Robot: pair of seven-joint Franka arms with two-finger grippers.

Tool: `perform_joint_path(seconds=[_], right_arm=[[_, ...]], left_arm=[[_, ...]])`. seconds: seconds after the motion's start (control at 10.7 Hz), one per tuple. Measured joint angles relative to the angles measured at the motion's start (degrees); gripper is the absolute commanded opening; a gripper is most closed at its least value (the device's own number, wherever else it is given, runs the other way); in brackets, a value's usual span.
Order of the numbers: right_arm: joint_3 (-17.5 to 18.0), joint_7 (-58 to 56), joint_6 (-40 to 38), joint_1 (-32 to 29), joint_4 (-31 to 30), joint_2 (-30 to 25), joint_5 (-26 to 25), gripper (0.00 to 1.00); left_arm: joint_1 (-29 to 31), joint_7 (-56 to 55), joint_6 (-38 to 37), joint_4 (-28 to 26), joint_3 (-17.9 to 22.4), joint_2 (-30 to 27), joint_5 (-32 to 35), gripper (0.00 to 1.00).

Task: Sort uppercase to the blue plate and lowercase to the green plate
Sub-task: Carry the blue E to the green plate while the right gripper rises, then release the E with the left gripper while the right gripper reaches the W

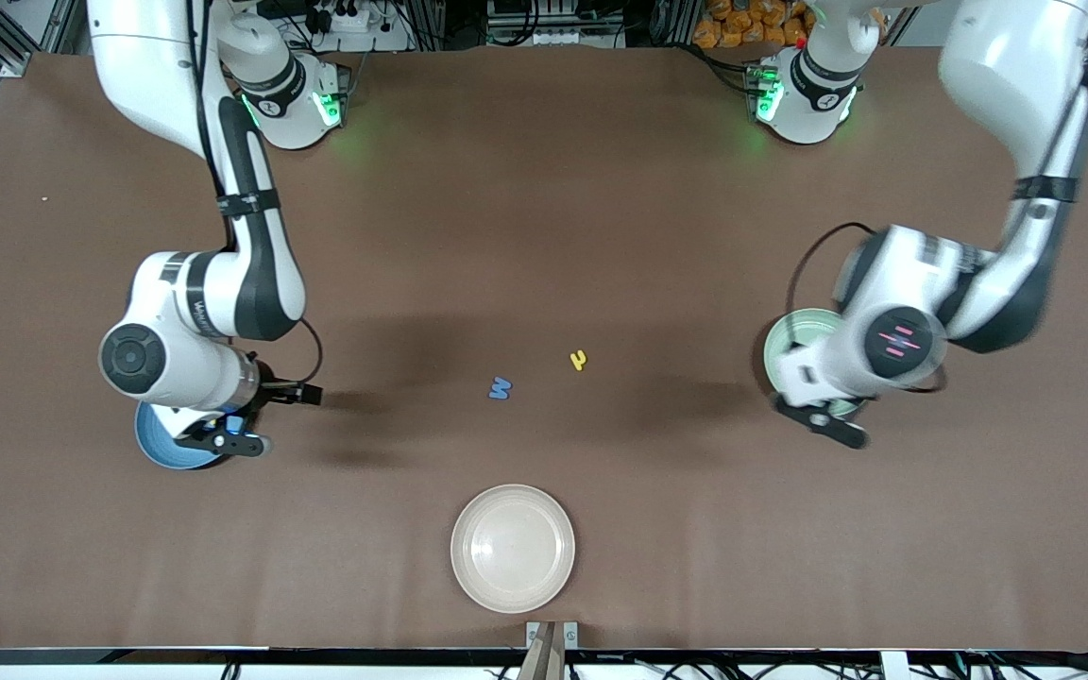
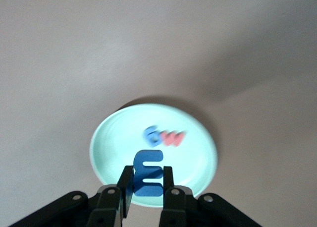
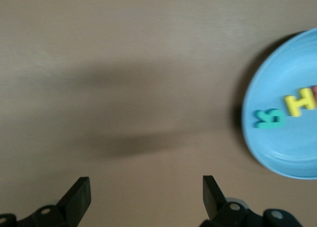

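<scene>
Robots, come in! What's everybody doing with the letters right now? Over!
Left gripper shut on blue letter, over green plate. Right gripper open, empty, beside blue plate. Nothing blocking.

Tabletop (image 1: pixel 544 236): plain brown. Green plate (image 2: pixel 198 162): pale mint, w/ red letter (image 2: pixel 174 138) + blue-grey letter (image 2: pixel 151 134) on it; dark blue E-like letter (image 2: pixel 148 173) betw black fingers (image 2: pixel 125 190). Blue plate (image 3: pixel 277 152): sky blue, holds teal R (image 3: pixel 269 118), yellow H (image 3: pixel 299 102). Cream plate (image 1: pixel 513 548), lower centre of front view. Blue M (image 1: pixel 501 388), yellow hooked letter (image 1: pixel 579 360) mid-frame.
</scene>
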Motion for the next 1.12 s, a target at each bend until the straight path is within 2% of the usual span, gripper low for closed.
perform_joint_path(seconds=[0.37,0.75,0.84,1.12], right_arm=[[1.4,0.3,1.6,0.1,0.2,0.4,2.3,1.0],[2.5,1.9,1.7,0.1,1.5,1.5,4.1,1.0],[3.2,3.9,1.7,0.1,2.4,2.0,4.2,1.0],[5.8,9.9,2.8,0.3,4.5,3.6,4.3,1.0]], left_arm=[[0.4,7.4,1.7,-1.4,6.3,1.1,-9.5,0.0],[0.7,8.0,8.8,-5.7,7.0,3.9,-11.3,0.0],[0.7,8.0,9.2,-6.1,7.2,4.3,-12.8,0.06],[0.8,8.0,9.5,-6.2,7.4,4.5,-14.0,0.42]])
